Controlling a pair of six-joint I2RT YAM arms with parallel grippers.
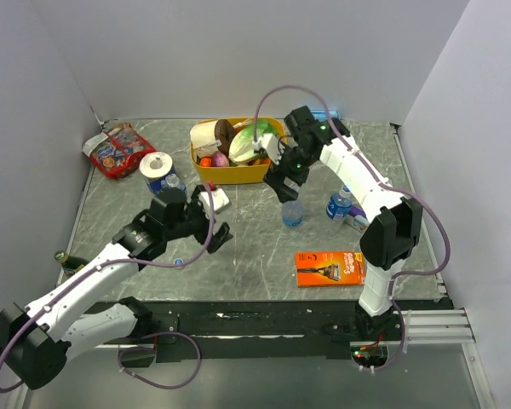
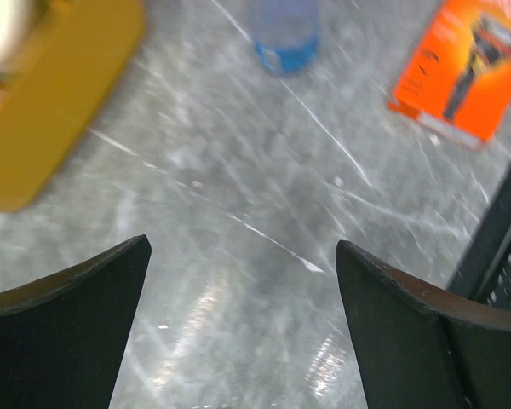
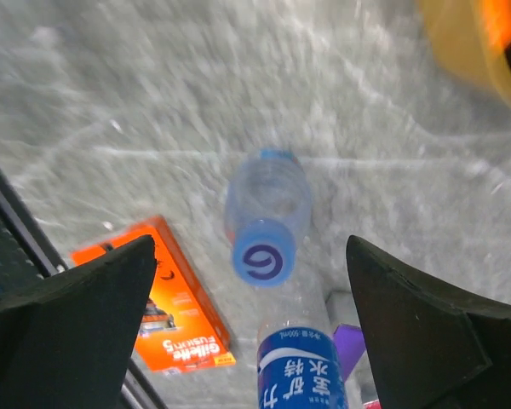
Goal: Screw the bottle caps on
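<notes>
A small clear bottle [image 1: 292, 213] stands upright in the middle of the table, with a blue cap [image 3: 263, 253] sitting on its neck. My right gripper [image 3: 251, 243] hangs open just above it, its fingers wide on either side of the cap and not touching it. A second bottle [image 3: 302, 371] with a blue label stands upright just to the right. Another bottle [image 1: 172, 181] stands by the tape roll. One loose blue cap [image 1: 178, 262] lies on the table near my left arm. My left gripper [image 2: 243, 247] is open and empty over bare table.
A yellow bin [image 1: 238, 175] full of items stands at the back centre. An orange razor box [image 1: 330, 267] lies front right. A tape roll [image 1: 156, 164] and a red snack bag [image 1: 115, 152] are at the back left. A green glass bottle [image 1: 66, 260] sits at the left edge.
</notes>
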